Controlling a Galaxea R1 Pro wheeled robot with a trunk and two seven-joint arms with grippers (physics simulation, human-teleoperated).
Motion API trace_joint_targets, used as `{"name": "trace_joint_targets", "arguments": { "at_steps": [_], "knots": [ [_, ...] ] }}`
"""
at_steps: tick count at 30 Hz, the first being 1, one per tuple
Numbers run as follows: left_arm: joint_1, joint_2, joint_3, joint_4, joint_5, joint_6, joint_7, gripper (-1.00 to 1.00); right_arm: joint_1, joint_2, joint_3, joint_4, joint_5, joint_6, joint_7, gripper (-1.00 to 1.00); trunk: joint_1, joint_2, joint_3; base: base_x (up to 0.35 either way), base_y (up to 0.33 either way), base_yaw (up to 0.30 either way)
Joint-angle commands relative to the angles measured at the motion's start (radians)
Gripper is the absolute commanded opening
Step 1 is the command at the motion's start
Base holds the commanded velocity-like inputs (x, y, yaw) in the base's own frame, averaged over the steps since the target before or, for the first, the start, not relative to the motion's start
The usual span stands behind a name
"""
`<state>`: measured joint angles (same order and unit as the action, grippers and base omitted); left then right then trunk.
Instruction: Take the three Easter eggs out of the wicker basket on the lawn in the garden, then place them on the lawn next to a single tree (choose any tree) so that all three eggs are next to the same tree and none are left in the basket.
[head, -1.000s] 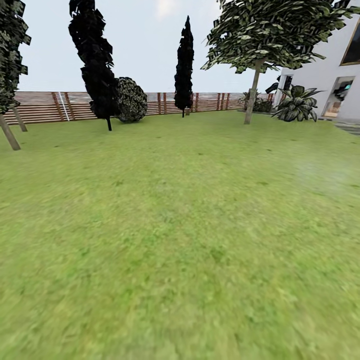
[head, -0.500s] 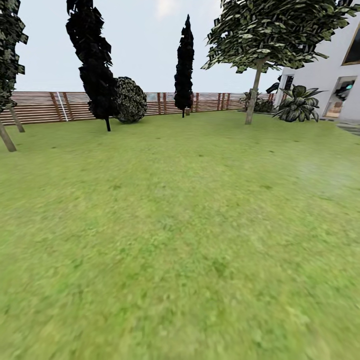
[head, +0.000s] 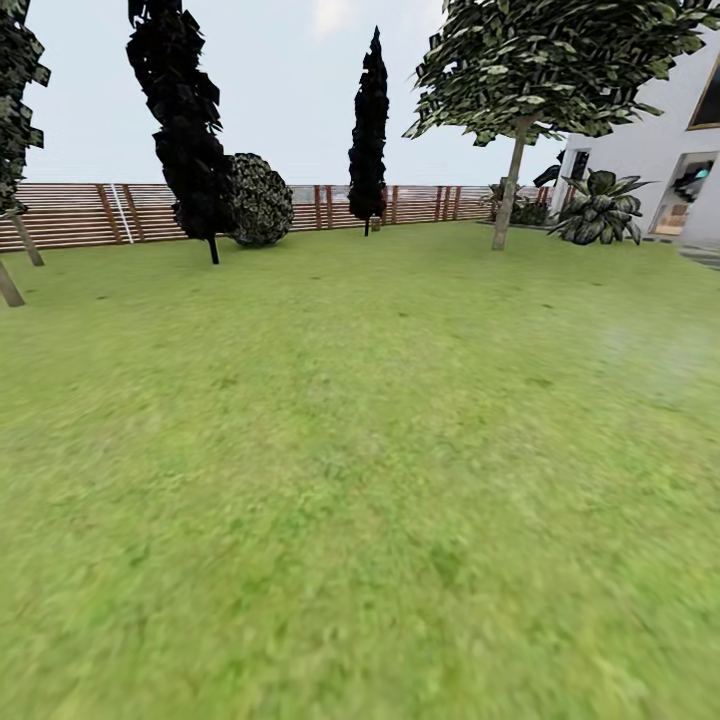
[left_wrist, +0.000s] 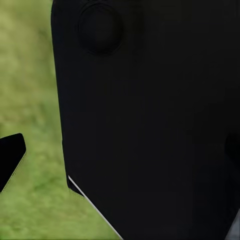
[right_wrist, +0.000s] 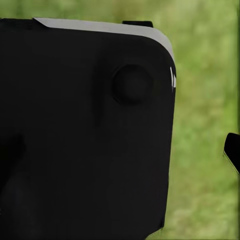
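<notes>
The Easter eggs and the wicker basket are out of view. The lawn spreads green and mottled across the garden in the head view. A leafy tree with a pale, slightly leaning trunk stands at the back right. Two bare slanted trunks show at the left edge. In the left wrist view a big black housing blocks most of the picture, with a small black tip over grass. The right wrist view has a similar black housing and a small black tip. Whether either gripper is open or shut is hidden.
A brown slatted fence runs along the back. Two dark narrow cypresses and a round shrub stand before it. A white house with a broad-leaved plant is at the right.
The whole head view has shifted a little: the left trunks and the dark cypress have slid toward the left edge, so the camera has moved. Nothing on the grass has changed.
</notes>
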<state>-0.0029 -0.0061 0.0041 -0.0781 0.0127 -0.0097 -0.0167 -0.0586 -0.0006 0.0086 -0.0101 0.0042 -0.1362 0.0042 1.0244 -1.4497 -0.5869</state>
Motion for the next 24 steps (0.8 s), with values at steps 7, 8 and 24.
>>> {"name": "trace_joint_targets", "arguments": {
  "at_steps": [7,8,24],
  "knots": [
    [0.0,0.0,0.0,0.0,0.001,-0.001,-0.002,1.0,0.0,-0.001,0.001,0.001,0.0,-0.003,0.0,1.0,0.001,0.0,-0.001,0.338,0.0,0.0],
    [0.0,0.0,0.001,0.0,0.001,-0.001,-0.002,1.0,0.0,0.0,0.001,0.001,0.0,-0.003,0.0,1.0,0.001,0.0,-0.001,0.338,0.0,0.0],
    [0.0,0.0,0.0,0.0,0.001,-0.001,-0.002,1.0,0.0,-0.001,0.001,0.001,0.0,-0.003,0.0,1.0,0.001,0.0,-0.001,0.338,0.0,0.0]
  ]
}}
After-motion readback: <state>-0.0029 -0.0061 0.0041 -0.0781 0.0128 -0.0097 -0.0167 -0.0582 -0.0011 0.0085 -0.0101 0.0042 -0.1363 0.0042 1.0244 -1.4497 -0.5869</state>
